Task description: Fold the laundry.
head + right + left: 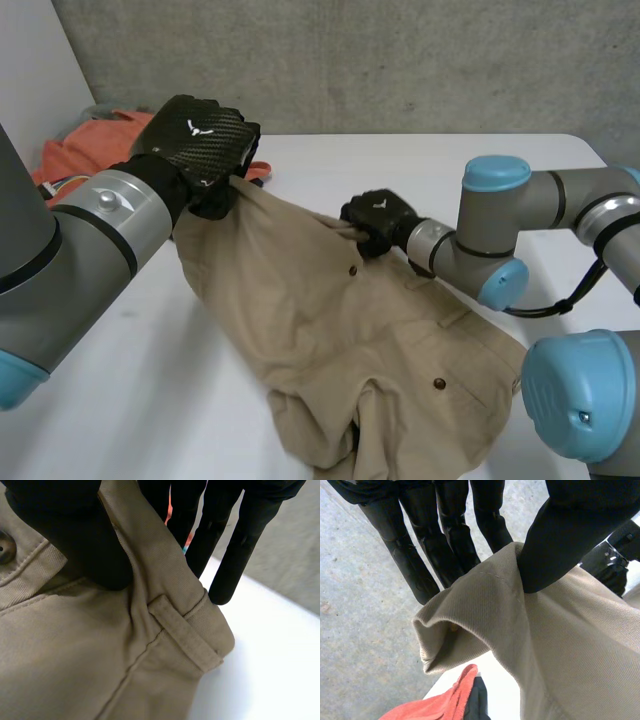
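We see beige cloth trousers [340, 350] heaped at six o'clock on the white tabletop [120, 400]. The right hand [378, 222] reaches in from three o'clock, fingers pinching the waistband [165, 575]; its wrist view adds a belt loop [185, 632] alongside. The left hand [200, 150], raised at ten o'clock, pinches a lifted edge. An orange cloth [85, 150] lies beyond.

You have a white table [430, 165] spanning the head view from the lower left to the upper right. A khaki garment [350, 340] lies on it from the centre down to the bottom edge of the frame. It is rumpled into folds at its lower end, two dark buttons show on it, and its upper end rises off the surface toward the upper left. At the upper left, near the table's far corner, an orange cloth [80, 150] lies bunched, well apart from the khaki garment's resting part.
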Robot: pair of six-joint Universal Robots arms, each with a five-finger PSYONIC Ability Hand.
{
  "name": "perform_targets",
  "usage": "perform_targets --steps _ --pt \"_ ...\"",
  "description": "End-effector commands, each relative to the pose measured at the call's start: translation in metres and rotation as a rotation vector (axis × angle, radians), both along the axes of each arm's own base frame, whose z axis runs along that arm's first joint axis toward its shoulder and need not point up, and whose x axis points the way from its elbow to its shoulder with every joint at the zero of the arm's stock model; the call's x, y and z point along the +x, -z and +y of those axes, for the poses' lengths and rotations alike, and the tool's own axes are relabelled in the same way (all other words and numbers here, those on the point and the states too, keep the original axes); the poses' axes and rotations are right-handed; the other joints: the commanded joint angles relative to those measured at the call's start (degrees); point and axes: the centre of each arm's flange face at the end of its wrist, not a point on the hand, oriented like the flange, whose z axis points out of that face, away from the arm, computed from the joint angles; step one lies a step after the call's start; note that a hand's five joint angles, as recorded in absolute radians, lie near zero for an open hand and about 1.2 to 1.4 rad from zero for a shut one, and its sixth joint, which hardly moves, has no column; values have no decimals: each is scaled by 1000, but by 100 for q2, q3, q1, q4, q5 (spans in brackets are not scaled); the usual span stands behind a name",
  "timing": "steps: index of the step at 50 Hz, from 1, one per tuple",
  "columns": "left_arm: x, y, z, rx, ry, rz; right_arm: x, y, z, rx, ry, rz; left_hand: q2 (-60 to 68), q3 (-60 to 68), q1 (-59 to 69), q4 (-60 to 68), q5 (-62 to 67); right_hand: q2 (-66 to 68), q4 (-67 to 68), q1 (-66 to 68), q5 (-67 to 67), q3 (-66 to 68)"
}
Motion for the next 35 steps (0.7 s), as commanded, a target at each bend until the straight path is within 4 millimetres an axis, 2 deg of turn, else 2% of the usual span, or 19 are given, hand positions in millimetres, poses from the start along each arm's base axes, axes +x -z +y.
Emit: perform_targets --steps 1,2,5,6,9,12,15,17,20,21,23,24,25,27,28,29,32,33,35 --pt "-2 7 -14 -12 -19 -4 -31 -92 -6 -193 200 9 1145 1155 1460 1148 1440 1262 1212 1728 1664 1314" --pt "-2 10 -16 -11 -20 -13 -47 -122 -3 -242 216 3 1145 1155 1460 1148 1440 1262 1212 1728 1664 1314" --pt "-2 18 -23 -21 -27 -51 -69 -158 6 -308 225 3 1145 1155 1460 1148 1440 1262 1212 1728 1664 1314" --pt "-1 18 -26 -37 -37 -67 -85 -179 13 -339 236 11 1145 1155 1460 1148 1440 1262 1212 1728 1664 1314" --pt "0 20 -28 -44 -42 -85 -100 -199 34 -331 234 40 1145 1155 1460 1148 1440 1262 1212 1728 1664 1314" --pt "-2 28 -30 -24 -35 -92 -104 -201 52 -294 219 92 1145 1155 1460 1148 1440 1262 1212 1728 1664 1314" --pt "-7 45 -37 8 -26 -113 -109 -192 65 -260 190 206 1145 1155 1460 1148 1440 1262 1212 1728 1664 1314" --pt "-11 50 -44 8 -25 -110 -108 -184 68 -266 163 274 1145 1155 1460 1148 1440 1262 1212 1728 1664 1314" --pt "-27 53 -62 -58 -17 -81 -104 -172 59 -292 159 314 1145 1155 1460 1148 1440 1262 1212 1728 1664 1314" --pt "-36 49 -78 -130 -20 -47 -98 -163 47 -323 175 323 1145 1155 1460 1148 1440 1262 1212 1728 1664 1314" --pt "-43 40 -91 -206 -26 -4 -92 -164 33 -384 207 307 1145 1155 1460 1148 1440 1262 1212 1728 1664 1314" --pt "-47 33 -98 -254 -32 22 -87 -172 16 -479 258 273 1145 1155 1460 1148 1440 1262 1212 1728 1664 1314" --pt "-54 15 -114 -362 -49 83 -84 -177 8 -535 286 250 1145 1155 1460 1148 1440 1262 1212 1728 1664 1314" --pt "-59 -5 -127 -480 -69 139 -79 -193 -8 -664 351 186 1145 1155 1460 1148 1440 1262 1212 1728 1664 1314" --pt "-60 -16 -132 -535 -82 162 -76 -214 -22 -812 422 111 1145 1155 1460 1148 1440 1262 1212 1728 1664 1314" --pt "-61 -39 -142 -660 -116 202 -75 -225 -28 -889 452 69 1145 1155 1460 1148 1440 1262 1212 1728 1664 1314" --pt "-60 -73 -148 -829 -169 246 -75 -265 -36 -1157 543 -108 1145 1155 1460 1148 1440 1262 1212 1728 1664 1314" --pt "-58 -91 -149 -913 -196 268 -74 -274 -35 -1220 554 -150 1145 1155 1460 1148 1440 1262 1212 1728 1664 1314" --pt "-57 -100 -148 -952 -209 291 -71 -283 -32 -1288 556 -200 1145 1155 1460 1148 1440 1262 1212 1728 1664 1314"
